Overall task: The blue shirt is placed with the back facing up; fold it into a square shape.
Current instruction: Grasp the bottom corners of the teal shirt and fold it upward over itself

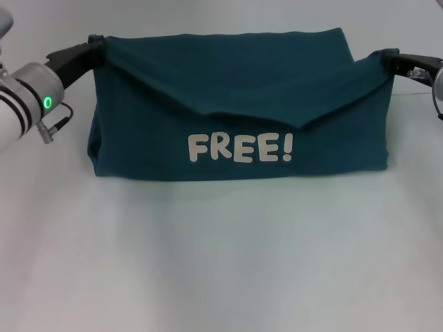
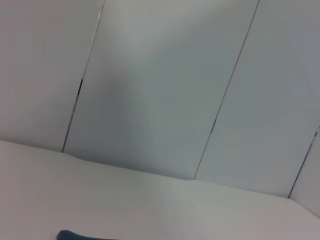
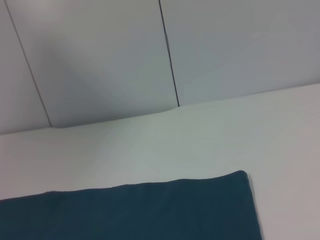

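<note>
Both my grippers are clamped on the blue shirt (image 1: 235, 104): my left gripper (image 1: 95, 47) pinches its far left corner, my right gripper (image 1: 387, 59) its right side, each with fingers closed on the cloth. Between them a flap of the shirt hangs forward, sagging to a point just above the white word "FREE!" (image 1: 240, 148), a print that reads upright from my head camera. The shirt lies as a wide band across the white table (image 1: 221, 263), its near edge flat. Behind the table stands a pale panelled wall (image 3: 100, 60).
</note>
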